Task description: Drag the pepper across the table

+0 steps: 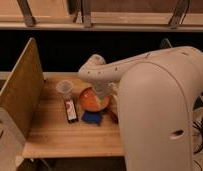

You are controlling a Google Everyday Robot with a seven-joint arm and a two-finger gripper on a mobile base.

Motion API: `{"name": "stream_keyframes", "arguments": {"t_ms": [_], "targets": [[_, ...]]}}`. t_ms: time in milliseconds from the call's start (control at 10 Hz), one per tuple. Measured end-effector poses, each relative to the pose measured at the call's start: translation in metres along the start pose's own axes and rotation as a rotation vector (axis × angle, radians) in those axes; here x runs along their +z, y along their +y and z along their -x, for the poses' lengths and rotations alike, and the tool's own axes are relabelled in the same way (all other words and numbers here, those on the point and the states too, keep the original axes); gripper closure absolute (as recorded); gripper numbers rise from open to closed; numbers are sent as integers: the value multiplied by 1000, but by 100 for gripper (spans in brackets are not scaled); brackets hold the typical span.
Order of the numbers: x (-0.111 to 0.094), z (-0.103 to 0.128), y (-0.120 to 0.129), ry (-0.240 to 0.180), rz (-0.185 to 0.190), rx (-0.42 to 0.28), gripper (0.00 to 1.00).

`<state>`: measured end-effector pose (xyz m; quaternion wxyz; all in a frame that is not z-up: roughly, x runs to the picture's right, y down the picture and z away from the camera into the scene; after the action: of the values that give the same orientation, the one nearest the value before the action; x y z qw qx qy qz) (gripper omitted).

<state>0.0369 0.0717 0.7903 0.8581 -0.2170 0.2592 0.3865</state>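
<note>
The table (60, 137) is a light wooden plank top. A slim dark red piece, the pepper (113, 114), lies just right of the orange bowl (89, 100) and is partly hidden by my arm's white body. My gripper (106, 99) hangs from the wrist that comes down from the elbow (95, 70). It sits over the right rim of the bowl, well above the pepper. The big white arm housing (165, 110) hides the right side of the table.
A clear plastic cup (65, 89) stands left of the bowl. A flat dark packet (71, 110) with red and white marks lies in front of the cup. A blue item (92, 118) lies in front of the bowl. An upright wooden side panel (22, 95) bounds the left.
</note>
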Motion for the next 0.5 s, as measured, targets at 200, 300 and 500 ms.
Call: {"name": "stream_keyframes", "arguments": {"t_ms": [200, 300, 500], "targets": [[7, -2, 24, 15, 59, -29, 34], [15, -8, 28, 30, 88, -19, 34], [24, -19, 19, 49, 95, 17, 34]]}}
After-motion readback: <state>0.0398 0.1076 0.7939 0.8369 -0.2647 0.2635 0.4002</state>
